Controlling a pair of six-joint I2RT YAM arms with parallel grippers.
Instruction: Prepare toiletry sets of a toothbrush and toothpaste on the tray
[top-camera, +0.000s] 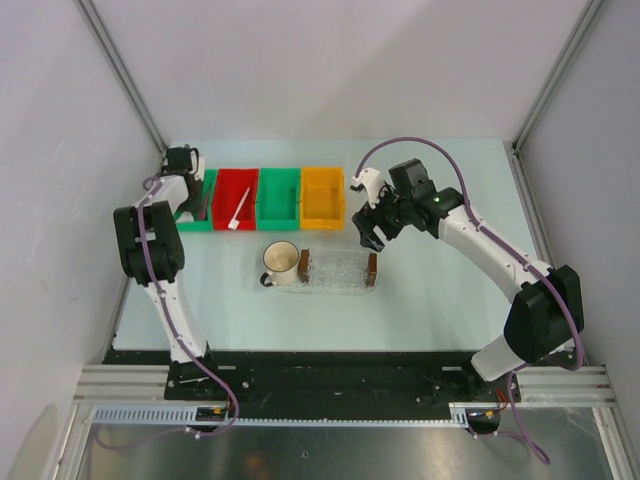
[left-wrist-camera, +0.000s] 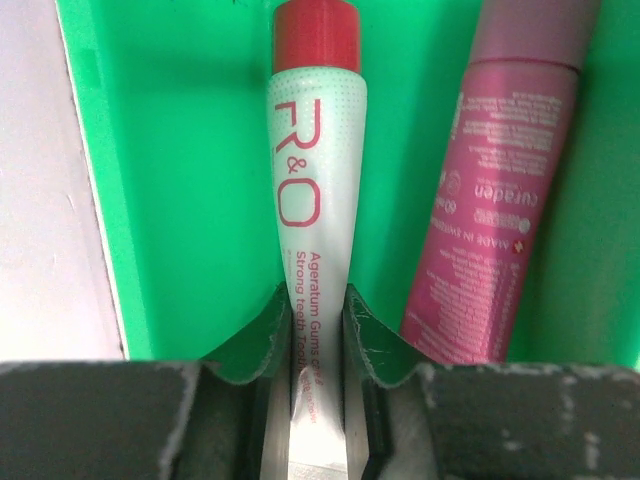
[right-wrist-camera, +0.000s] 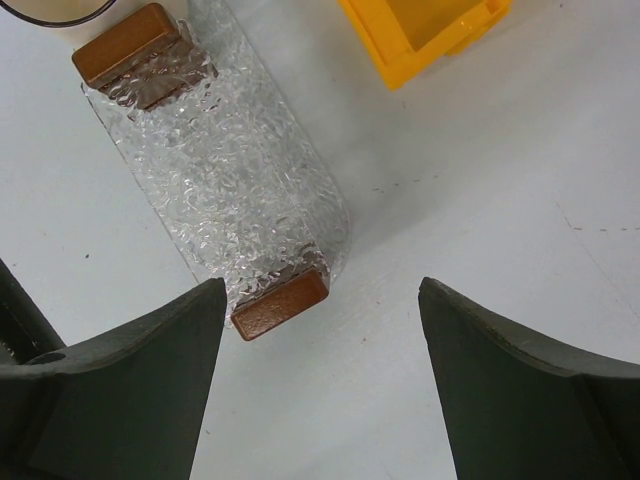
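In the left wrist view a white toothpaste (left-wrist-camera: 310, 180) tube with a red cap lies in a green bin (left-wrist-camera: 180, 150). My left gripper (left-wrist-camera: 312, 300) is shut on its flat end, one finger pressed on each side. Beside it lies a pink toothpaste tube (left-wrist-camera: 500, 210), untouched. From above, the left gripper (top-camera: 195, 205) reaches into the leftmost green bin (top-camera: 205, 222). A white toothbrush (top-camera: 238, 212) rests in the red bin (top-camera: 236, 185). The clear tray (top-camera: 338, 270) with brown end blocks holds nothing. My right gripper (top-camera: 368, 232) hangs open over the tray's (right-wrist-camera: 230, 170) right end.
A cream mug (top-camera: 281, 262) stands against the tray's left end. A second green bin (top-camera: 279, 197) and an orange bin (top-camera: 322, 196) complete the row behind the tray. The orange bin's corner (right-wrist-camera: 430, 25) shows in the right wrist view.
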